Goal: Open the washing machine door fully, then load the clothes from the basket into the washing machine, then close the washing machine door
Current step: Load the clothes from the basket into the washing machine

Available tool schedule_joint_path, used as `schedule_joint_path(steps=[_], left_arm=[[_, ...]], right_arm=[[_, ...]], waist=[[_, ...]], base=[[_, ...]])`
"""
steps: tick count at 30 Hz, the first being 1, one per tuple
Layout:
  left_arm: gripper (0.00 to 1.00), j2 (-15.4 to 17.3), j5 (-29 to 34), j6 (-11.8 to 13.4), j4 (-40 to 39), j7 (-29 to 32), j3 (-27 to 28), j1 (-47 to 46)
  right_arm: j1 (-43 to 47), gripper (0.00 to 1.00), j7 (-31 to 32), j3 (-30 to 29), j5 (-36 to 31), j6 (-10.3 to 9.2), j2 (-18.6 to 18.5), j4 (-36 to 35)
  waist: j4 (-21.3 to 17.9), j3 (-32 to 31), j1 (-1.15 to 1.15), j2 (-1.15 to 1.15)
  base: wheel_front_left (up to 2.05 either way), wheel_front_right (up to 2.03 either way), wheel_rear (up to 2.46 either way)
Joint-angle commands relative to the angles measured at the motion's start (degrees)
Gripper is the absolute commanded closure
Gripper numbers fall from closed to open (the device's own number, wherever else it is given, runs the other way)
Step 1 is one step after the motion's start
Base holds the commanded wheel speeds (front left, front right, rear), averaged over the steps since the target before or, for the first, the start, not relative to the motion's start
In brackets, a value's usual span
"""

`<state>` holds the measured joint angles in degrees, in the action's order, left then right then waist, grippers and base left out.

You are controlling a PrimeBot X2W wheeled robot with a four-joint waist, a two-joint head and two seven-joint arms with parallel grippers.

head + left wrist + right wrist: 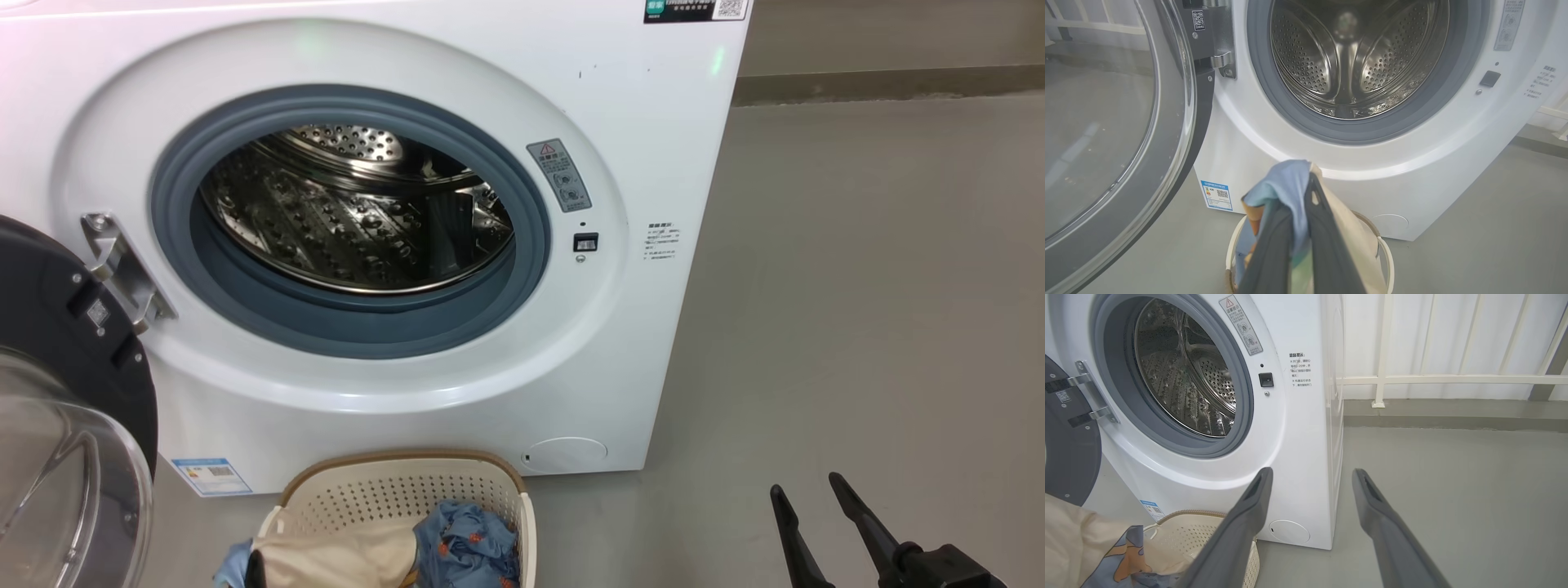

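Two tools, one load in hand. Left tool (1307, 190) is clenched on a fold of the clothes (1290, 179), pale blue cloth with a cream band, bunched over its fingertips and hanging above the basket (392, 490); a second piece (469, 547), blue bear-print, lies in the basket's right half. Right tool (1311, 473) released, jaws wide, holding nothing, low over the floor (857, 286) to the right of the washing machine (653, 122).

Washing machine door (57, 327) swung wide at left; drum (351, 220) looks empty.

Step in hand, by my judgement: carry the held cloth up into the drum. Lift until the trailing cloth clears the basket rim; pass well beyond the grey gasket (359, 327) before letting go, else a tail may drape there and foul the door. Drum mouth sits above and ahead of the left tool, near.
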<state>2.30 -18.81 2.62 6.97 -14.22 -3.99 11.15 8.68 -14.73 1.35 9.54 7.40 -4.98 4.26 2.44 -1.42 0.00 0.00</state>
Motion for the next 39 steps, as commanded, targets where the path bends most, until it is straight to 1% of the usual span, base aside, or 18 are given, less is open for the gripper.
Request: schedule_joint_path(steps=[1, 10, 19, 22, 28, 31, 34, 36, 39], left_arm=[[1.0, 0.6, 0.6, 0.3, -2.0, -0.8, 2.0, -0.9], [1.0, 0.6, 2.0, 1.1, -7.1, -0.8, 1.0, 1.7], [1.0, 0.6, 2.0, 1.1, -8.2, -0.8, 0.4, 1.9], [1.0, 0.6, 1.6, 0.7, -8.4, -0.8, -0.2, 0.8], [1.0, 0.6, 1.1, 0.4, -7.7, -0.8, -1.0, -3.3], [1.0, 0.6, 0.2, 0.7, -7.3, -0.8, -0.6, -6.5], [1.0, 0.6, 0.2, 0.5, -5.8, -0.8, -0.3, -12.0], [1.0, 0.6, 0.4, 0.3, -5.0, -0.8, -0.1, -13.6], [1.0, 0.6, 1.5, -0.2, -2.3, -0.8, 1.4, -18.7]], right_arm=[[-0.6, 0.0, -0.3, 1.3, -0.6, 0.09, -0.4, -1.8], [0.8, 0.0, -0.3, 0.4, -1.7, 0.09, -0.5, -1.9], [1.5, 0.0, -0.3, -0.1, -1.9, 0.09, -0.8, -1.6], [1.2, 0.0, -0.3, 0.2, -1.7, 0.09, -0.6, -1.6], [0.1, 0.0, -0.3, 0.9, -0.8, 0.09, 0.4, -1.5], [-1.0, 0.0, -0.3, 0.8, -0.3, 0.09, 0.9, -1.6], [-2.8, 0.0, -0.3, 1.0, 0.6, 0.09, 1.4, -1.4], [-3.3, 0.0, -0.3, 1.1, 0.8, 0.09, 1.5, -1.4], [-4.9, 0.0, -0.3, 1.3, 1.3, 0.09, 1.7, -1.3]], waist=[[-0.1, -0.1, 0.0, 0.0], [-0.1, -0.5, 0.0, 0.0], [-0.9, -0.1, 0.0, 0.0], [-1.6, 0.5, 0.0, 0.0], [-3.7, 3.0, 0.0, 0.0], [-5.2, 5.1, 0.0, 0.0], [-7.2, 8.4, 0.0, 0.0], [-7.7, 9.2, 0.0, 0.0], [-9.5, 11.8, 0.0, 0.0]], base=[[0.0, 0.0, 0.0], [0.0, 0.0, 0.0], [0.0, 0.0, 0.0], [0.0, 0.0, 0.0], [0.0, 0.0, 0.0], [0.0, 0.0, 0.0], [0.0, 0.0, 0.0], [0.0, 0.0, 0.0], [0.0, 0.0, 0.0]])
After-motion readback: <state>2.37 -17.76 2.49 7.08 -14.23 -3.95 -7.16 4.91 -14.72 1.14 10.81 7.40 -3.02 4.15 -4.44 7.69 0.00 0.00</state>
